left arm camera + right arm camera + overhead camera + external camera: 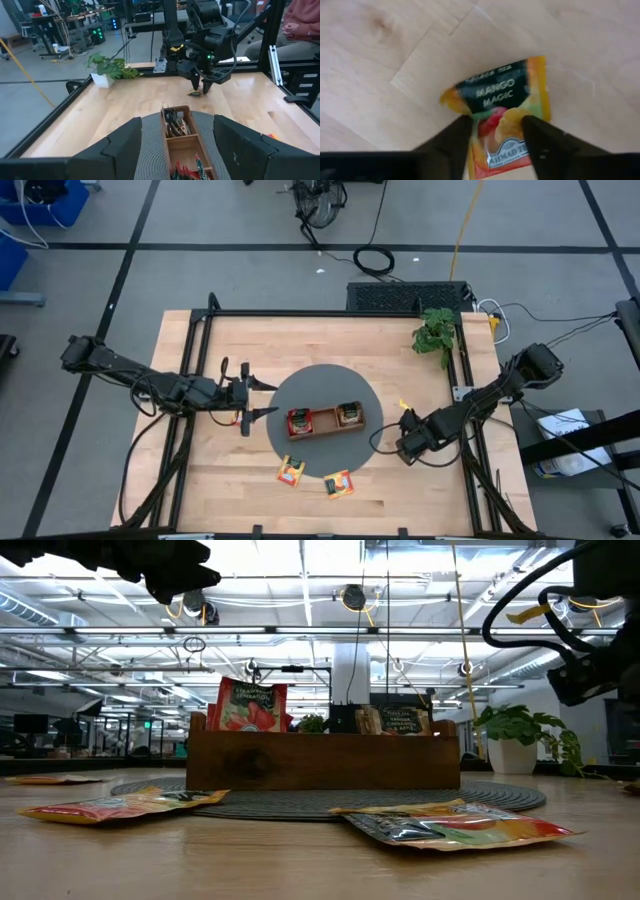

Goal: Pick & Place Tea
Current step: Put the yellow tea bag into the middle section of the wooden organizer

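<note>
My right hand (492, 132) is down at the bench (230, 470) beside the grey mat (322, 380), fingers closing on an orange mango tea packet (505, 115) that still lies on the wood. My left hand (262, 398) hovers open at the mat's other side — more packets stand in the wooden tray (325, 420), and two lie loose (291, 471) near the front edge.

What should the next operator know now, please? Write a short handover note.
Right gripper: low on the table right of the tray, fingers on both sides of a Mango Magic packet, not lifted.
Left gripper: open, hovering at the mat's left edge.
Done: tea packets stand in both end compartments of the wooden tray.
Left: two orange packets on the table in front.
</note>
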`<action>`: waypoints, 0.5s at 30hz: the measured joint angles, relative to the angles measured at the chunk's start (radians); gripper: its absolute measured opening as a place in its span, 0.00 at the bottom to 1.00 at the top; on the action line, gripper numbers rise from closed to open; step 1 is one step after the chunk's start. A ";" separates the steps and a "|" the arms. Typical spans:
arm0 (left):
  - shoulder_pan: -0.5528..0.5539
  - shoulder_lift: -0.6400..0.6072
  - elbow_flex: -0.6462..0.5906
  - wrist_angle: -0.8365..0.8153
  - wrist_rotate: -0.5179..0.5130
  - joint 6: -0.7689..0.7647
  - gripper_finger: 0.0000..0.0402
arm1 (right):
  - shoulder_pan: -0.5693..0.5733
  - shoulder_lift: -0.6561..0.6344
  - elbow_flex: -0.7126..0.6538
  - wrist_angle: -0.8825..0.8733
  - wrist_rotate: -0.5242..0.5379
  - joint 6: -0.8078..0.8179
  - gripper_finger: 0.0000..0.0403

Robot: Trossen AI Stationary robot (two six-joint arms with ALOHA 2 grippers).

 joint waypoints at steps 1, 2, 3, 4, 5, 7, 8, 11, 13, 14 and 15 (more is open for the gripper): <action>0.000 0.000 0.000 0.000 0.000 -0.001 0.61 | 0.000 0.000 0.000 0.000 0.000 -0.011 0.37; 0.000 0.000 0.000 0.000 0.000 -0.001 0.61 | 0.000 0.000 0.000 0.002 0.000 -0.020 0.31; 0.000 0.000 0.000 0.000 0.000 -0.001 0.61 | 0.000 0.000 -0.001 0.003 0.003 -0.032 0.24; 0.000 0.000 0.000 0.000 0.000 -0.001 0.61 | 0.000 0.000 -0.001 0.004 0.006 -0.041 0.17; 0.000 0.000 0.000 0.000 0.000 -0.001 0.61 | 0.000 0.000 -0.001 0.005 0.014 -0.052 0.10; 0.000 0.000 0.000 0.001 0.000 0.001 0.61 | 0.001 0.000 -0.002 0.010 0.037 -0.079 0.03; 0.000 0.000 0.000 0.001 0.000 0.001 0.61 | 0.002 0.001 -0.002 0.014 0.053 -0.082 0.03; 0.000 0.000 0.000 0.001 0.000 -0.009 0.61 | 0.004 -0.011 -0.003 0.027 0.115 -0.099 0.01; 0.000 0.000 0.000 0.002 0.000 -0.033 0.61 | 0.008 -0.038 0.008 0.023 0.179 -0.104 0.01; 0.000 0.000 0.000 0.002 0.000 -0.048 0.61 | 0.010 -0.056 0.020 0.018 0.215 -0.107 0.01; 0.000 0.000 0.000 0.003 0.000 -0.062 0.61 | 0.013 -0.075 0.036 0.015 0.254 -0.117 0.01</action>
